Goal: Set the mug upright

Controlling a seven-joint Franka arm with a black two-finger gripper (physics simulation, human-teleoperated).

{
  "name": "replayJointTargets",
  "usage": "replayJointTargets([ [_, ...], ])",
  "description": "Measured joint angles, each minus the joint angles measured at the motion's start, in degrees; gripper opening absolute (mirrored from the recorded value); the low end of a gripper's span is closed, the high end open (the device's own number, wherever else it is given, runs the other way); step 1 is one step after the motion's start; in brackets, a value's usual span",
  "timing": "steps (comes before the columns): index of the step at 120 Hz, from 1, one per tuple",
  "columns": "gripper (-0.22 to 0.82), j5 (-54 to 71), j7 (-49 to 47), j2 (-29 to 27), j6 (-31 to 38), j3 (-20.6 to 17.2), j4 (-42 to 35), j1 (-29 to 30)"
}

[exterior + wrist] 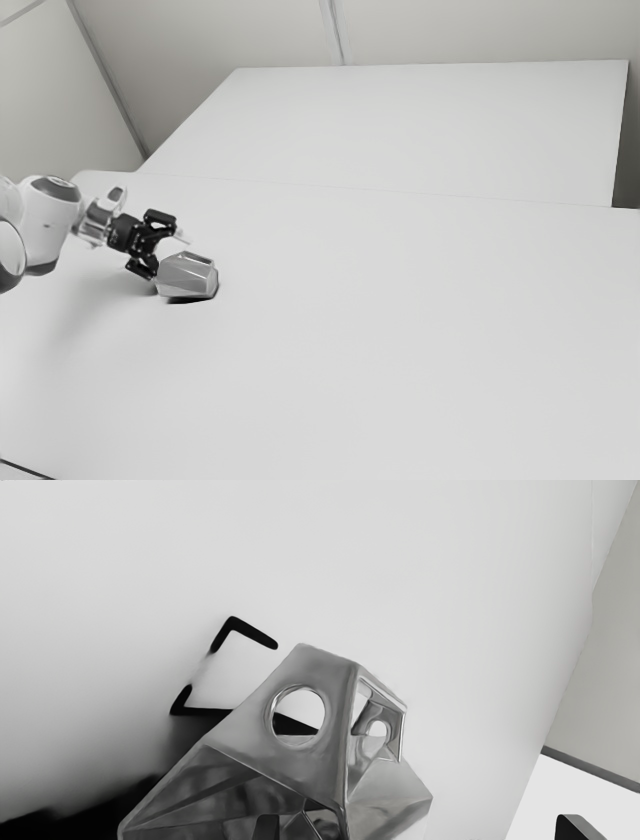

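White bench (pixel 400 350), pale wall (pixel 230 35) behind. End effector (pixel 169 257) stands wide open, grasping nothing; whether a fingertip brushes the mug (pixel 187 277), cannot tell. Mug lies tipped on the bench just beside it, grey, faceted, shiny. Probably stiff, slippery, fairly light; best pinched across opposite flat sides.

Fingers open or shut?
Open. In the wrist view the fingers stand wide apart, a gap showing between one of them and the mug.
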Motion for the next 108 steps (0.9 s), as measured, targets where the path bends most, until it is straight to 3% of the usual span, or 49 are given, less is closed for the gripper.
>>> replayJointTargets([
  [6, 0.57, -0.6, 0.2, 0.0, 0.0, -0.5, 0.0, 0.0],
  [27, 0.12, -0.5, 0.7, 0.0, 0.1, -0.5, 0.1, -0.1],
  [42, -0.04, -0.3, 0.9, 0.0, 0.2, -0.4, 0.1, -0.1],
  [76, -0.14, 1.1, 1.1, -0.5, 0.7, -0.7, 0.6, -0.5],
  [108, -0.18, 12.0, -0.2, -6.5, 1.3, -1.0, 0.9, -4.4],
])
